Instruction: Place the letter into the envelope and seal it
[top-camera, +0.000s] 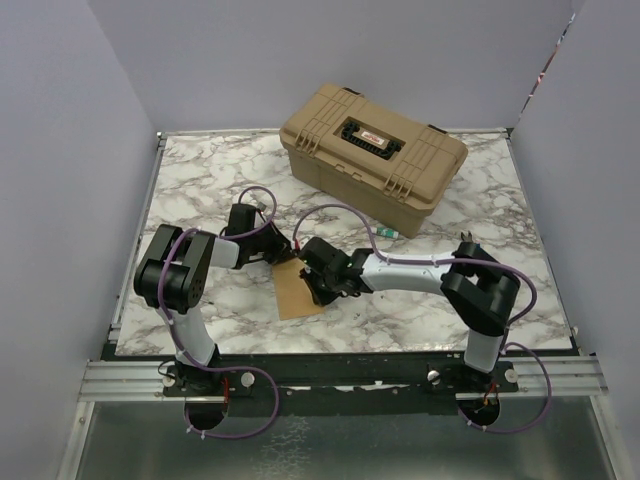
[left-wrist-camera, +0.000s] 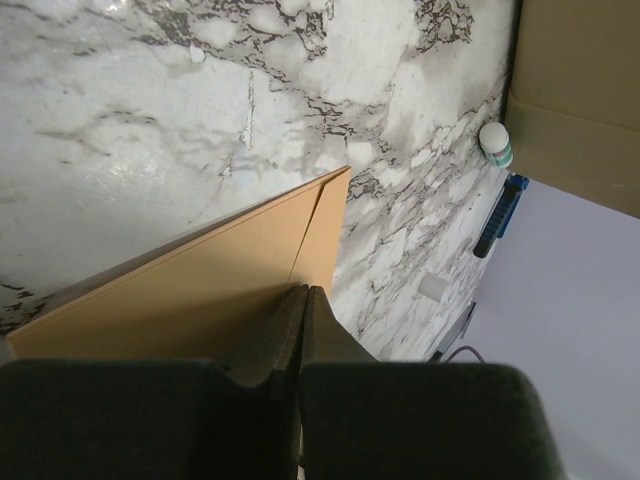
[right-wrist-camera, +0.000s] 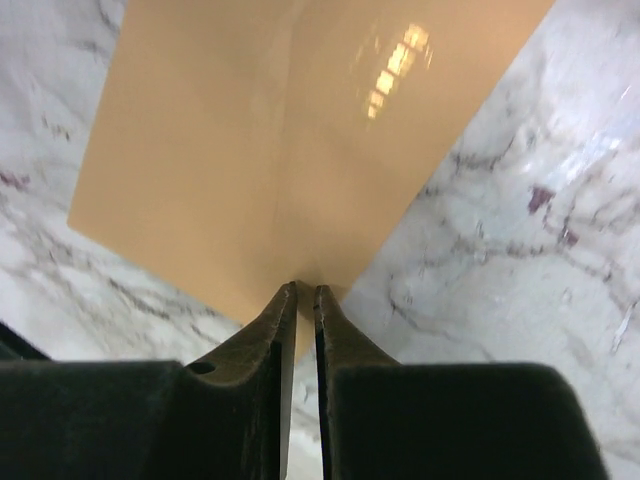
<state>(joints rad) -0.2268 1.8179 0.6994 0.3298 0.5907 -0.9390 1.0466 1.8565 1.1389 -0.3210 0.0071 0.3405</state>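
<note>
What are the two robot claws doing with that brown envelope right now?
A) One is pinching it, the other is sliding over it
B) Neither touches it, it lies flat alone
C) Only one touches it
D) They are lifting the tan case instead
A: the left gripper is shut on one edge of the envelope, and the right gripper is sliding over its surface near the opposite edge, seen in both wrist views.

Two arms with white links, black joints, purple looping cables, dark jaws
</note>
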